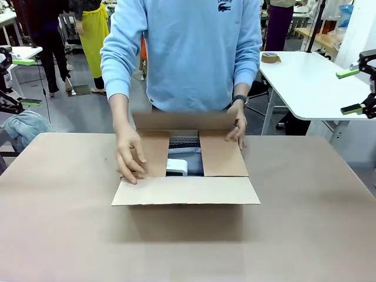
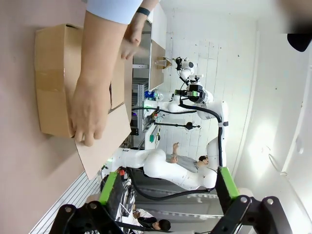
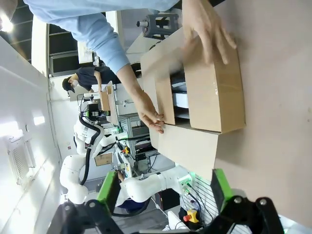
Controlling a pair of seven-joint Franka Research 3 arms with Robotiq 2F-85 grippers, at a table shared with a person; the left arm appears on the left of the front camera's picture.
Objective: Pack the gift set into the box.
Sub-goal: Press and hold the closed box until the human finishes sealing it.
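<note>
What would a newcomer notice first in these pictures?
The brown box sits mid-table, with a person in a light blue sweatshirt resting a hand on each side flap. The pale gift set shows in the gap between. The left gripper and right gripper hang open, off to either side.

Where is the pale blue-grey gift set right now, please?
In the front view the gift set lies inside the brown cardboard carton at the table centre, visible between its folded side flaps.

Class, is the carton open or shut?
Partly open: the box has side flaps folded in, near flap spread outward, the gift set showing between.
</note>
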